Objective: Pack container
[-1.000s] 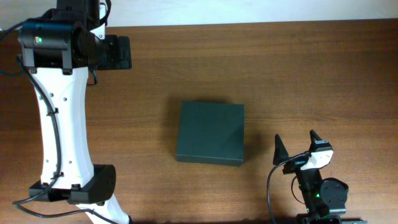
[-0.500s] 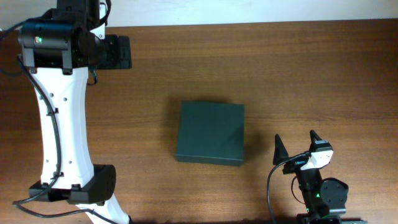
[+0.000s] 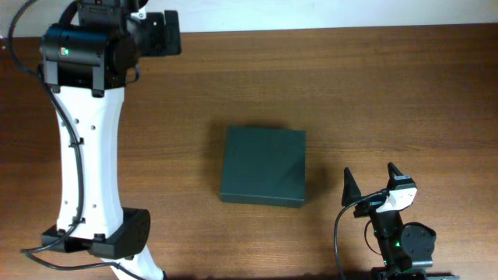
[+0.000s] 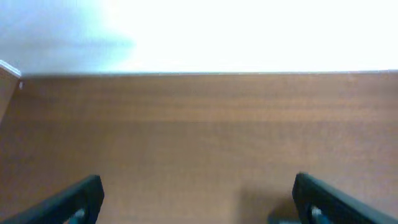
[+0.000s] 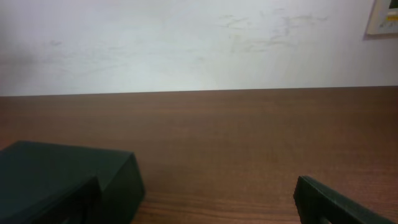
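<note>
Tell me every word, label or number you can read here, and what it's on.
None can be read.
The container is plain, with no label showing.
The pale plate on the wall, in the right wrist view, is too small and blurred to read.

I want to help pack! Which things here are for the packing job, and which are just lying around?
For the job: container, left gripper, right gripper, both open.
Just there: wooden table, white wall.
</note>
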Robot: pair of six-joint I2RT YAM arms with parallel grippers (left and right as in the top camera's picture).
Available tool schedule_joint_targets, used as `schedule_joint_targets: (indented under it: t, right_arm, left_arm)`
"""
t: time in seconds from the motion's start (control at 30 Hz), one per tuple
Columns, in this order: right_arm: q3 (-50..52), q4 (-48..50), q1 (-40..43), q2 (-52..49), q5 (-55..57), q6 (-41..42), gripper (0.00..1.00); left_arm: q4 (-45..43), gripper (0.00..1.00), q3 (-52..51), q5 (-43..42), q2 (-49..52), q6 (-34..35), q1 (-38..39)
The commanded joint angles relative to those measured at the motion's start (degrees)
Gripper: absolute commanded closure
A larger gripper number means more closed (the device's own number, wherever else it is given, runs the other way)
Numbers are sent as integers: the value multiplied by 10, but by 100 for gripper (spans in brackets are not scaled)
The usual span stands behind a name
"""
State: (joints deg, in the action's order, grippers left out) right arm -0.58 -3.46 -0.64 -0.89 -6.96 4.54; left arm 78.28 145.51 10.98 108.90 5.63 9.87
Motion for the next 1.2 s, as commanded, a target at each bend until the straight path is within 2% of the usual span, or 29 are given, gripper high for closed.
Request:
schedule_joint_targets:
  t: [0.0,0.17,0.3,0.57,0.9,1.03,1.17]
  right_arm:
    - [3,-4,-5,7,5,2,1]
    - [3,-4,-5,7,5,2,1]
    - [3,-4,-5,7,5,2,1]
    - [3,-4,-5,7,5,2,1]
    - [3,-4,-5,7,5,2,1]
    - [3,-4,-5,7,5,2,1]
    - [3,-4,-5,7,5,2,1]
  left_arm:
    - [-25,1,-3,-7,-22,-12,3]
    - [-105,1,-36,-21,-53,-16,2]
    - [-205,1,-115,-25,-105,-29,2]
    - [-423,1,-407,-29,-262,-59,-1]
    - [-623,1,-758,-75,-475,-58,-57]
    - [-678,1,-875,-95,-561,-56,-87]
    - [-689,1,-962,-98,-638,-50,-113]
